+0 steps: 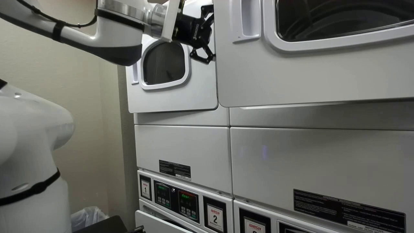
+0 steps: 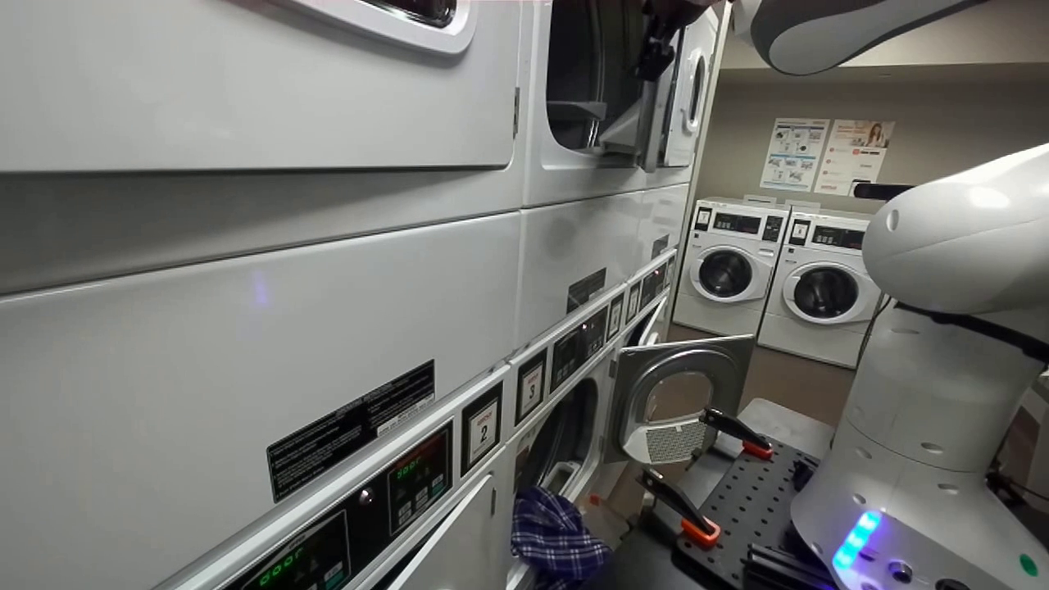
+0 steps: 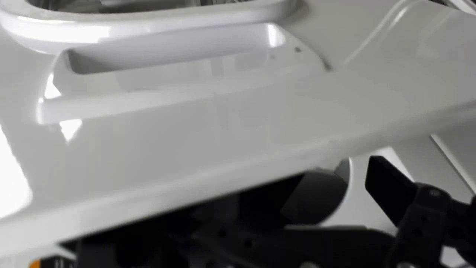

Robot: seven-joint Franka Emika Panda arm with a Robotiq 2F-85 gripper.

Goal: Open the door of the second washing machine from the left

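Although the door (image 1: 310, 66) stands ajar, its free edge just beside the fingers (image 3: 390, 193), they are spread wide, gripping nothing visible; a shallow outward sweep (contact is unconfirmed) could let them slip off, leaving it half-open.

In an exterior view the door (image 1: 312, 63) runs out of sight above and to the right, and its edge hides the tips of the gripper (image 1: 210, 35). From here I can't read the posters (image 2: 795, 156); the cloth (image 2: 561, 537) is cut off below.
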